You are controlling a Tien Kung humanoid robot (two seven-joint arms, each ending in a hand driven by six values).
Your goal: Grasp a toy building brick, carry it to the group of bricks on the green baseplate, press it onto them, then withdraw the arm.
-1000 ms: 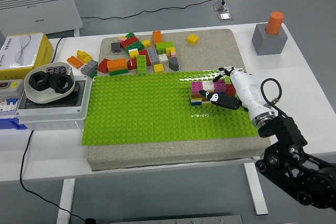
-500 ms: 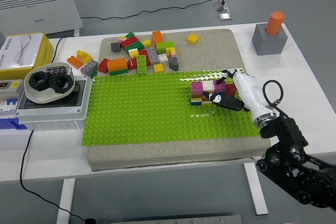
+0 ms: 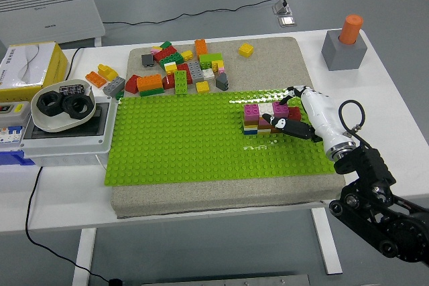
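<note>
Green baseplate (image 3: 181, 145) carries the brick stack (image 3: 263, 118) right of centre; my right hand (image 3: 295, 115) sits at its 3 o'clock, fingers curled against it, nothing clearly gripped. Loose bricks (image 3: 177, 68) lie at 11 o'clock.

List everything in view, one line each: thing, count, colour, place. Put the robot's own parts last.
green baseplate: one, bright green, on the beige mat at table centre.
group of bricks: one small stack, magenta, white, brown, yellow and blue, right part of the baseplate.
loose bricks: a pile, mixed colours, behind the baseplate on the mat.
yellow brick: one, alone on the mat's far side.
bowl: one, white, holding black rings, on a grey box at left.
yellow box: one, far left.
grey block: one, with an orange cylinder on top, far right.
white heater: one, on the floor behind the table.
right hand: one, white and black, at the stack's right side, fingers on it.
</note>
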